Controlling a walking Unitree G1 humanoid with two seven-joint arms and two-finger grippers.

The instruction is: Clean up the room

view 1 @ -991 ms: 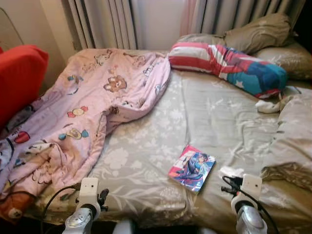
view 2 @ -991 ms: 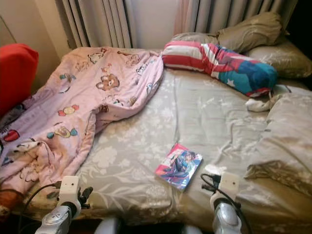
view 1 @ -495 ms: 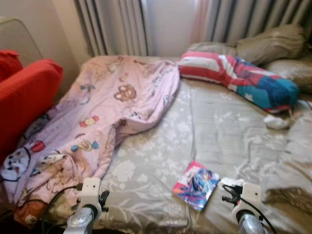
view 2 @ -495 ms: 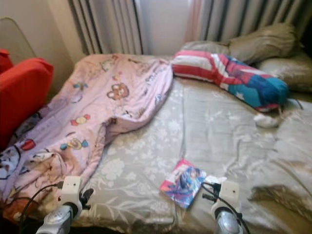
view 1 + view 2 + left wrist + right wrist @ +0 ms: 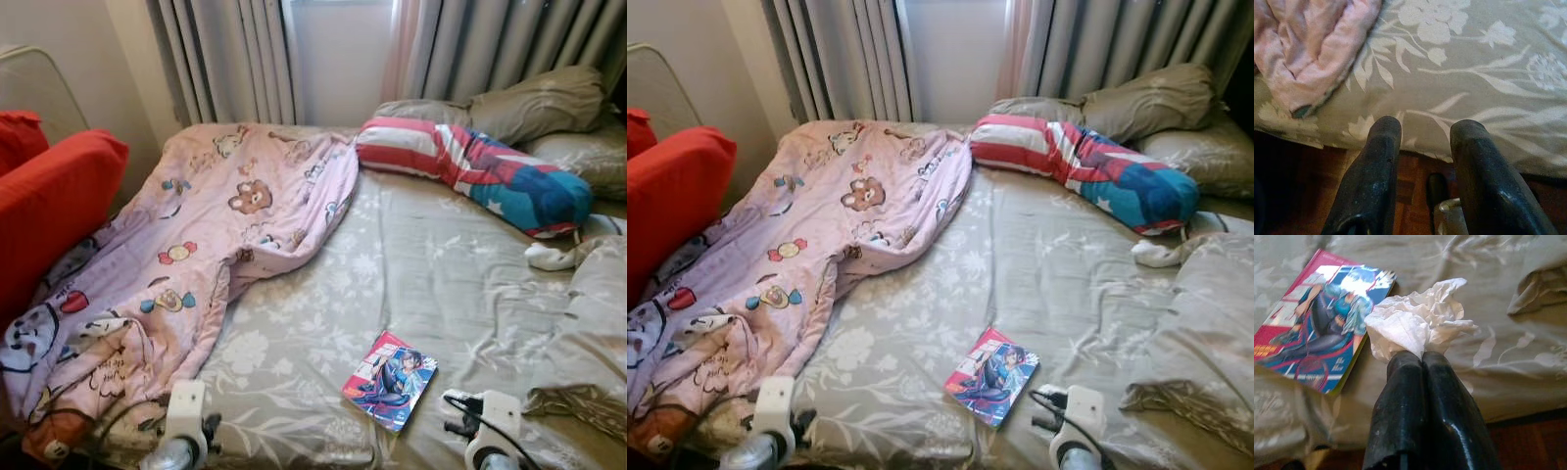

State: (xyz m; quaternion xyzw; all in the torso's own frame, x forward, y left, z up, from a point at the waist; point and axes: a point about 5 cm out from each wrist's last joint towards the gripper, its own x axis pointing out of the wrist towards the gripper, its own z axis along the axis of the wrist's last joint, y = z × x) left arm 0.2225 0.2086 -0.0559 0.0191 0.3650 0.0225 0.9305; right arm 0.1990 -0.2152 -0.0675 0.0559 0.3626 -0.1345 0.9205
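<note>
My right gripper point(image 5: 1421, 355) is shut on a crumpled white tissue point(image 5: 1418, 325), held just above the grey floral bedsheet point(image 5: 421, 264) near the bed's front edge. A colourful comic book point(image 5: 390, 380) lies flat on the sheet right beside the tissue, to its left. My left gripper point(image 5: 1425, 128) is open with nothing between its fingers and hangs over the bed's front edge, close to a corner of the pink cartoon blanket point(image 5: 196, 245). A small white cloth point(image 5: 551, 258) lies at the right, below the striped pillow.
A red, white and blue bolster pillow point(image 5: 475, 171) and grey pillows point(image 5: 539, 98) lie at the head of the bed. A red chair point(image 5: 49, 211) stands on the left. A rumpled grey duvet point(image 5: 588, 333) covers the right side. Curtains point(image 5: 225, 59) hang behind.
The camera has shifted, so the bed sits lower in the picture and both wrists show less. The right gripper still holds the tissue beside the comic book.
</note>
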